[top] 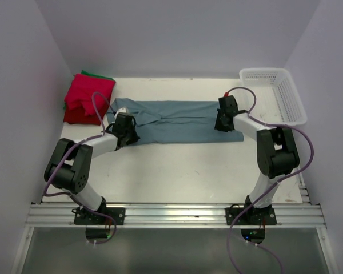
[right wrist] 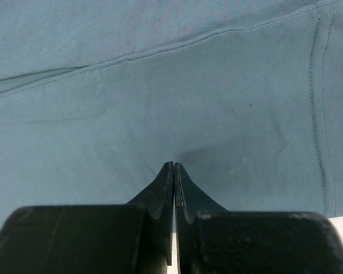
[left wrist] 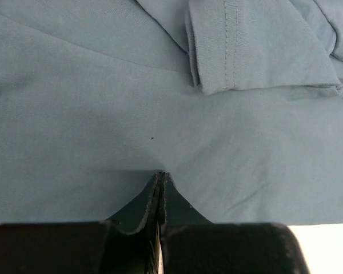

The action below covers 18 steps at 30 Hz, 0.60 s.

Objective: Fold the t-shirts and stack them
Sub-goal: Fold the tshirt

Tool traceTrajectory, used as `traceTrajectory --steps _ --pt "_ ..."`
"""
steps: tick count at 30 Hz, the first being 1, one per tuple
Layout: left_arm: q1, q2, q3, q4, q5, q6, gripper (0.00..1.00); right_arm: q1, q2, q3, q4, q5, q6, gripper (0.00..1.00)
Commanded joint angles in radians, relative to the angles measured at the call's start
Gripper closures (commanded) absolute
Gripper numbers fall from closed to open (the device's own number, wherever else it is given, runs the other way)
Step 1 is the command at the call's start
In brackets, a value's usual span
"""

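Observation:
The dusty blue-grey t-shirt (top: pixel 177 121) lies on the table as a long band folded lengthwise. My left gripper (top: pixel 127 130) is at its left end and my right gripper (top: pixel 223 122) at its right end. In the left wrist view the jaws (left wrist: pixel 161 174) are closed, with their tips pinched into the blue cloth (left wrist: pixel 103 114); a sleeve hem (left wrist: pixel 228 51) lies beyond. In the right wrist view the jaws (right wrist: pixel 173 165) are closed, tips in a small pucker of cloth (right wrist: pixel 160 103). Folded red shirts (top: pixel 87 98) are stacked at the back left with a green one (top: pixel 95 74) underneath.
A white plastic mesh basket (top: pixel 274 91) stands at the back right, close to the right arm. White walls enclose the table on three sides. A bare strip of table (top: pixel 177 171) lies between the shirt and the arm bases.

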Motion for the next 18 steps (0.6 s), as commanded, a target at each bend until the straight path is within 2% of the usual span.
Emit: traceTrajectory --steps 1,10,18 --pt "0.002 -0.034 0.003 0.048 0.015 -0.02 1.0 -0.003 0.02 -0.003 -0.005 -0.015 -0.022 1.0" --pt "0.009 0.03 0.032 0.018 -0.02 -0.02 1.0 0.033 0.044 -0.013 -0.134 -0.042 -0.042 1.0" --pt "0.027 0.128 0.132 -0.03 -0.005 -0.019 1.0 0.095 -0.007 -0.147 -0.203 -0.054 -0.032 1.0"
